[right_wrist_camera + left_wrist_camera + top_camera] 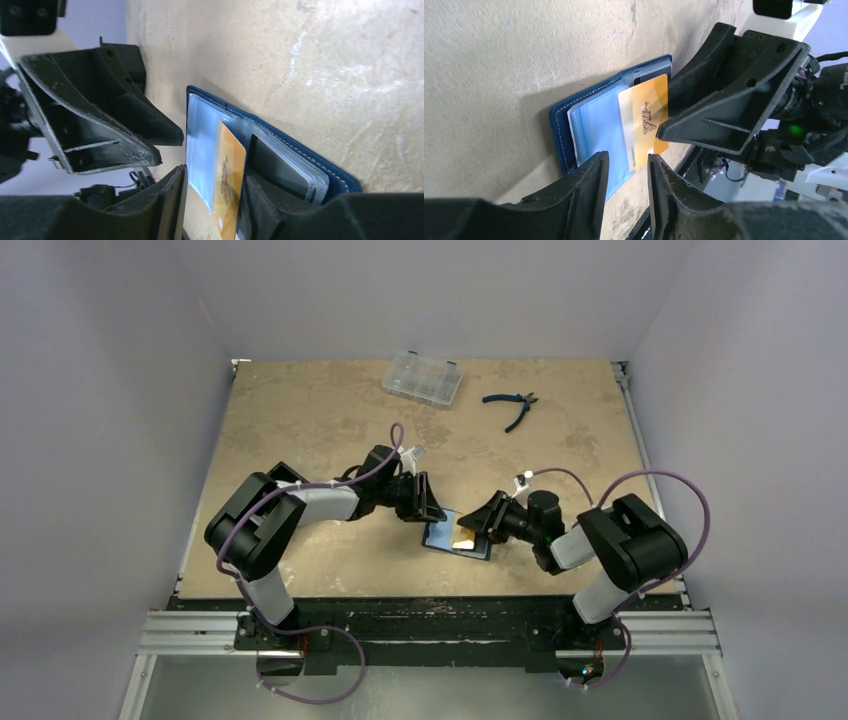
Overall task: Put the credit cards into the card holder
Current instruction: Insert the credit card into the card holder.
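Right wrist, card (231, 180) in R gripper (214, 172) gap

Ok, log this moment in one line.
dark navy-blue folding wallet: open flat | gold rectangular VIP card: on its clear sleeves | right gripper: straddling card, grip unclear | left gripper: at wallet edge, grip unclear

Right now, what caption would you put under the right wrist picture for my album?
The right gripper straddles a gold card over the open blue card holder.
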`<state>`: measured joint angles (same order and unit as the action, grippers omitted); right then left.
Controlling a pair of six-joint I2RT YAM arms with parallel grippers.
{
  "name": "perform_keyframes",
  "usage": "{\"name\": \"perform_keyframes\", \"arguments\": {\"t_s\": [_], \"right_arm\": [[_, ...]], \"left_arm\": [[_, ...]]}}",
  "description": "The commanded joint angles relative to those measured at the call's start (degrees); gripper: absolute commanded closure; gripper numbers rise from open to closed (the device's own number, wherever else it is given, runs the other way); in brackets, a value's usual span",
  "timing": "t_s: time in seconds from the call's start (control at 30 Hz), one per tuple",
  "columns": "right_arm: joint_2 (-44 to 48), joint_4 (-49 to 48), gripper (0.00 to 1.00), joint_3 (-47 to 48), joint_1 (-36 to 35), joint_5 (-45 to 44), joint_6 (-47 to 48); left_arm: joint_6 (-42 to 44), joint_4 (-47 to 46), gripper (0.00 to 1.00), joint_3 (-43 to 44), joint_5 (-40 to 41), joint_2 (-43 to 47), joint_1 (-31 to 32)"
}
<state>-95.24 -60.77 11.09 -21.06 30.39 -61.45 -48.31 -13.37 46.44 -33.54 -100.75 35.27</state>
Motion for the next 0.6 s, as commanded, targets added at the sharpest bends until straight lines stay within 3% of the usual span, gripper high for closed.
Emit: {"name": "perform_keyframes", "arguments": {"t_s": [0.0,0.13,0.3,0.57], "right_arm": [[6.4,24.0,0.47,3.2,-1.6,-7.8,10.5],[12.1,36.4,0.38,6.4,-4.3,-14.2,14.7],[15.0,50.1,0.36,11.9,-8.0,-19.7,20.2],[18.7,54.9,0.35,12.0,-8.4,-21.7,23.1]], "left_arm": [[8.4,8.8,0.62,3.3,5.3,3.0,0.0],[9.8,9.9,0.62,2.6,7.6,2.7,-0.1],[9.5,8.6,0.72,0.6,9.5,2.1,0.0],[7.6,4.0,0.73,-1.9,6.7,0.7,0.0]]}}
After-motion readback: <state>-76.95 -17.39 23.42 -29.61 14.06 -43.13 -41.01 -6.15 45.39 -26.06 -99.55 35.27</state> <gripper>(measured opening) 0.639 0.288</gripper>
